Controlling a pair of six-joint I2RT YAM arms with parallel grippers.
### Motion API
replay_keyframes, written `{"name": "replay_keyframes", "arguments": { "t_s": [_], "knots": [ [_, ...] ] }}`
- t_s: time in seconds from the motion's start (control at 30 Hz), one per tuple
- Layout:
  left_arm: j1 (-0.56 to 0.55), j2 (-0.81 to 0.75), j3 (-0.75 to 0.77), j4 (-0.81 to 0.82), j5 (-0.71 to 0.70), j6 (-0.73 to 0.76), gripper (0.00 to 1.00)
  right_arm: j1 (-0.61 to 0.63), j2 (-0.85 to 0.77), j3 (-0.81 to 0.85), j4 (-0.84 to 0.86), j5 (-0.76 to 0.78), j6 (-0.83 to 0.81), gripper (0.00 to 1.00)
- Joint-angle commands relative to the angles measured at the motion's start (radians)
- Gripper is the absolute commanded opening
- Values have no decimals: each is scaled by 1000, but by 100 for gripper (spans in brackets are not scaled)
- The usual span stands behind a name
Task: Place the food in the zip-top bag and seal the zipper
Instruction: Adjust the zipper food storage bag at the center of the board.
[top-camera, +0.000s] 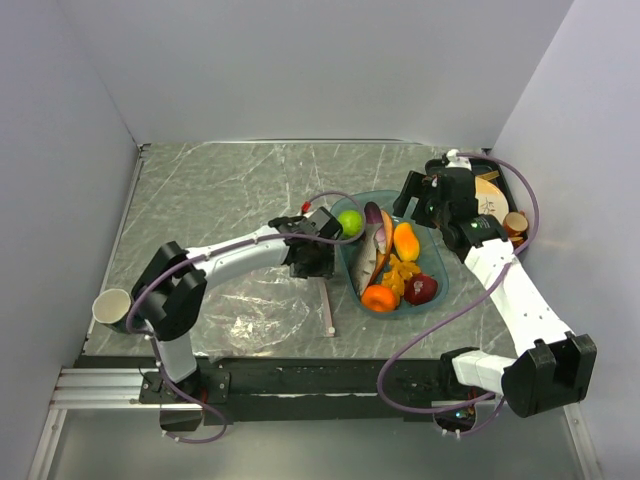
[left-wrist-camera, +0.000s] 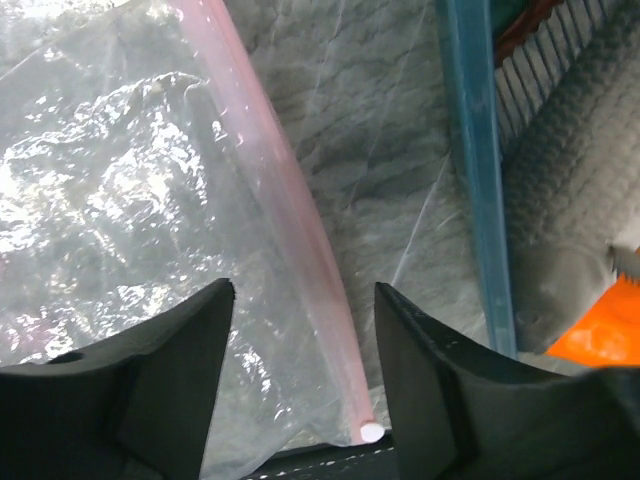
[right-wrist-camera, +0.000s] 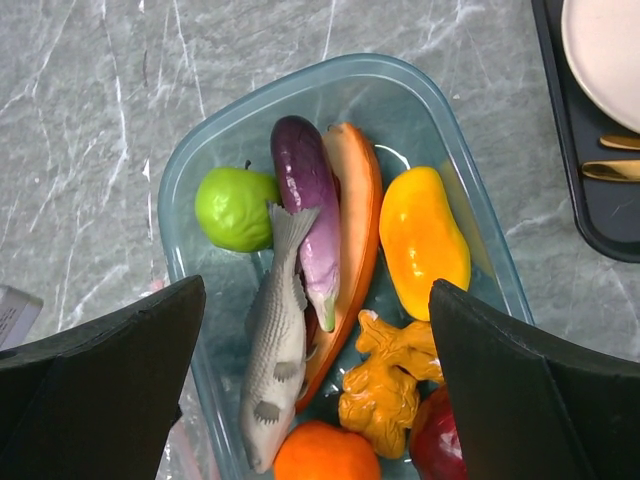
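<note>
The clear zip-top bag (top-camera: 255, 312) lies flat on the table, its pale pink zipper (top-camera: 328, 310) along its right edge. My left gripper (top-camera: 312, 262) is open and low over the far end of that strip; in the left wrist view the zipper (left-wrist-camera: 300, 230) runs between the fingers of the left gripper (left-wrist-camera: 303, 300), with the bag (left-wrist-camera: 120, 200) to its left. The food lies in the teal tray (top-camera: 436, 262): lime (right-wrist-camera: 235, 207), purple piece (right-wrist-camera: 310, 200), fish (right-wrist-camera: 280, 340), orange (right-wrist-camera: 325, 455), dark red apple (right-wrist-camera: 440, 450), orange-yellow bits (right-wrist-camera: 395, 380). My right gripper (right-wrist-camera: 315, 300) hovers open above them.
A black tray (top-camera: 505, 180) with a beige plate (top-camera: 490, 192) and a small cup (top-camera: 516, 222) stands at the back right. A paper cup (top-camera: 112, 307) sits at the table's left edge. Grey walls close in on three sides.
</note>
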Motion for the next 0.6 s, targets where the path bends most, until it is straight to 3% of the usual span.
{"name": "replay_keyframes", "arguments": {
  "t_s": [0.0,0.1,0.3,0.4,0.43,0.57],
  "knots": [
    [-2,30,65,-2,-9,-29,66,-9,-31,9,25,18,-19,100],
    [-5,72,88,-13,7,-29,63,-11,-44,3,25,21,-29,100],
    [-8,98,69,1,8,-35,50,-17,-61,-13,28,30,-32,100],
    [-9,109,80,-8,-2,-28,36,-19,-58,-19,33,23,-30,100],
    [-8,112,92,-25,-12,-28,26,-19,-55,-19,35,23,-30,100],
    [-9,104,109,-47,-67,-11,8,-22,-47,-24,33,21,-27,100]
  ]
}}
